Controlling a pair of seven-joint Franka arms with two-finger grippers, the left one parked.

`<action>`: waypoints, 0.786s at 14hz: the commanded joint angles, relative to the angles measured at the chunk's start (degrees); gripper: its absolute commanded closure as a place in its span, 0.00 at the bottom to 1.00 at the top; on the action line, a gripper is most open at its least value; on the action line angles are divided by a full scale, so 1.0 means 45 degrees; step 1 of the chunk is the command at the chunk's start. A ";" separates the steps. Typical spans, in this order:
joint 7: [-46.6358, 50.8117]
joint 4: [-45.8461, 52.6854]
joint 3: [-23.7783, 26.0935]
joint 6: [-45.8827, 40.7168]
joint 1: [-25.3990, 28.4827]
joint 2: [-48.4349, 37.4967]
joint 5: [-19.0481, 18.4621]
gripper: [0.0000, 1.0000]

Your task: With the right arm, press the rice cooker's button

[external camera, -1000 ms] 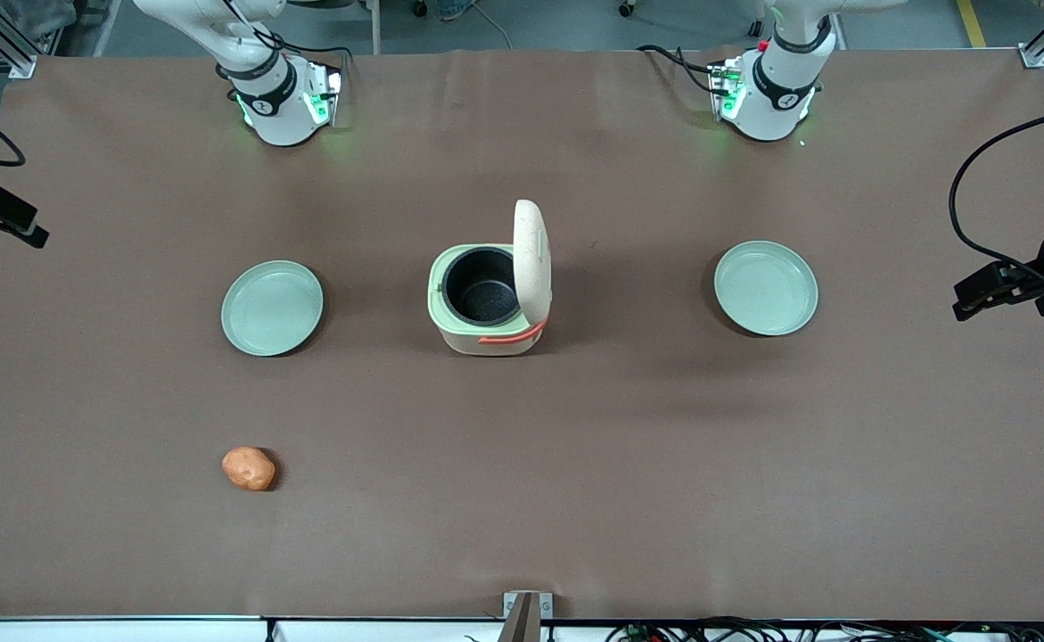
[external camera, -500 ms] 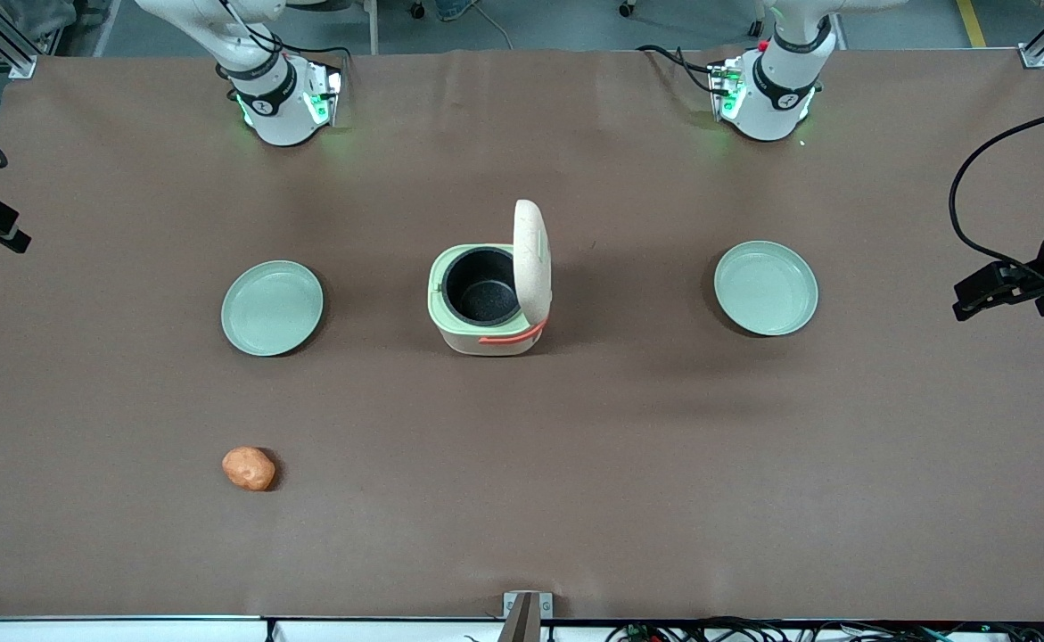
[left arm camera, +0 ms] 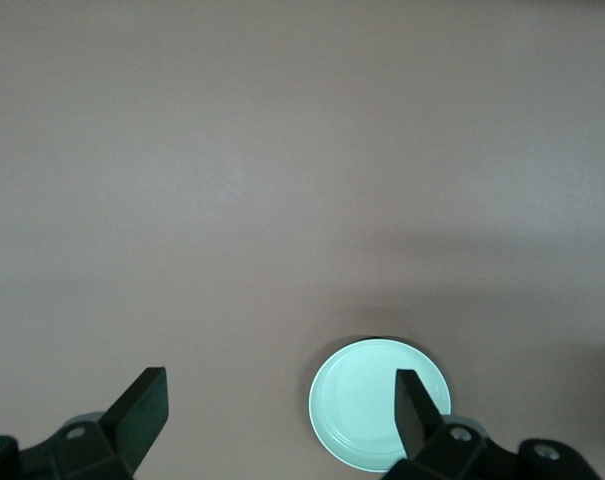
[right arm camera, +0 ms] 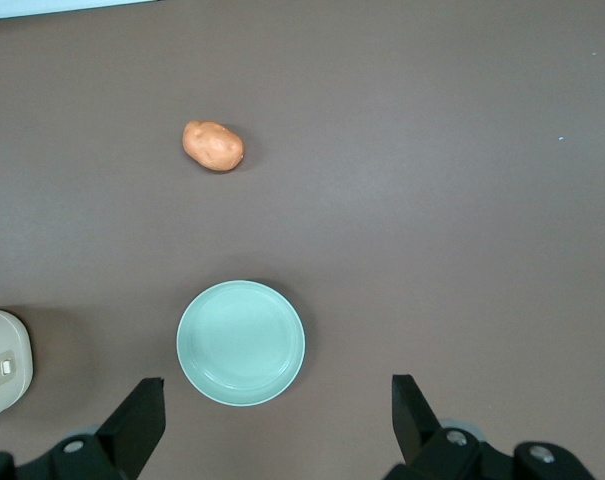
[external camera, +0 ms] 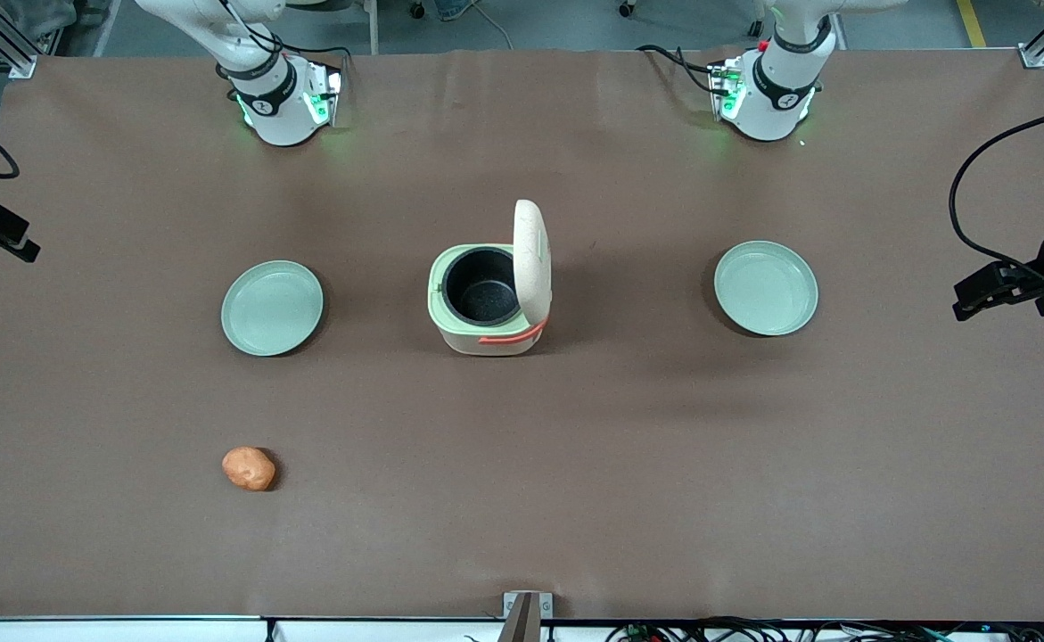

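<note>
Black and two-fingered, the gripper (right arm camera: 272, 415) of the right arm (external camera: 245, 67) hangs high over the brown table (external camera: 575, 464) at the working arm's end, its fingers (right arm camera: 142, 415) spread wide apart and grasping nothing; directly beneath it lies a pale green plate (right arm camera: 241, 342), and past that plate, at about twelve o'clock from the gripper in the wrist view, rests an orange potato-like lump (right arm camera: 213, 146); the rice cooker (external camera: 489, 299) sits well apart from the gripper, showing at about nine o'clock of the wrist view as a cream corner with a small button panel (right arm camera: 0, 367); in the front view the cooker stands at the table's middle, its cream lid (external camera: 531, 259) raised upright and the black inner pot (external camera: 481, 285) exposed, with the near plate at its nine o'clock and a second pale green plate (external camera: 765, 287) at its three o'clock, toward the parked arm's end; the lump lies nearer to the front camera than the plate under the gripper.
</note>
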 commanded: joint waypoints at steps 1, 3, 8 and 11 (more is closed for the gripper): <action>-0.0184 -0.0651 0.0147 0.0188 -0.0141 -0.0548 -0.0062 0.00; -0.0242 -0.0651 0.0147 0.0129 -0.0161 -0.0665 -0.0062 0.00; -0.0379 -0.0652 0.0147 0.0031 -0.0161 -0.0725 -0.0062 0.00; -0.0398 -0.0652 0.0147 0.0012 -0.0161 -0.0744 -0.0062 0.00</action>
